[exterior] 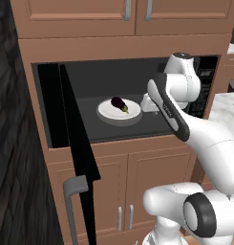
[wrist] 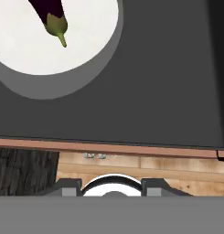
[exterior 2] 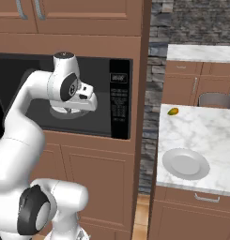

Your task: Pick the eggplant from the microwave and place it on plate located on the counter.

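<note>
Eggplant (exterior: 119, 104) on white dish (exterior: 107, 111) in microwave (exterior: 94, 81); panel (exterior 2: 119, 98) text illegible.

Arm (exterior: 204, 139): was glossy white, with rounded, tube-like segments.
Joints (exterior: 200, 215): were dark grey rings and bands.
Hand (exterior 2: 83, 97): was a white, boxy block.

No legible text on microwave panel (exterior 2: 120, 99)
</note>
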Motion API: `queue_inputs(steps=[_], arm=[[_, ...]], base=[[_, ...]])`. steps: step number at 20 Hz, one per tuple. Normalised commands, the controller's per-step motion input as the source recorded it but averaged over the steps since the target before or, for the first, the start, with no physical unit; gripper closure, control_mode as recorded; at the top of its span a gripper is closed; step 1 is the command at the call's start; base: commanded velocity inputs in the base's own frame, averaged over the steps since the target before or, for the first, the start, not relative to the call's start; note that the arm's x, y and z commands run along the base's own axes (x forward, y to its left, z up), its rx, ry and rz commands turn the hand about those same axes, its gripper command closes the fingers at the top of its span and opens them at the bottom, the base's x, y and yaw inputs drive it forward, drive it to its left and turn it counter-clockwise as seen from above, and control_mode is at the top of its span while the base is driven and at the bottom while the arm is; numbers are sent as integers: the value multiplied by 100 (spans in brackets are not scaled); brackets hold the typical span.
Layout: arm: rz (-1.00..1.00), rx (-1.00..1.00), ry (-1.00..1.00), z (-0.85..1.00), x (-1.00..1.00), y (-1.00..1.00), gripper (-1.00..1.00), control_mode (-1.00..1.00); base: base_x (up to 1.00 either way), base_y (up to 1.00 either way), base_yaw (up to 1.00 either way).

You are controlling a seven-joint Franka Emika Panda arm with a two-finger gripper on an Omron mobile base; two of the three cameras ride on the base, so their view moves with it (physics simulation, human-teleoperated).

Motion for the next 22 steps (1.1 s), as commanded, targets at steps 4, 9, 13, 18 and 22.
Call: queue_inputs(steps=[4,9,13,18,22], arm=[[0,0,-9,-7,-20,0,-100,-100],[0,0,-26,-1,-64,16,-100,-100],[0,1,-26,21,-5,41,-100,-100],[0,3,-11,33,19,36,-100,-100],[0,0,-2,14,42,27,-100,-100]], base=[[0,0,0],[0,0,0],[0,0,0],[0,0,0],[0,0,0]])
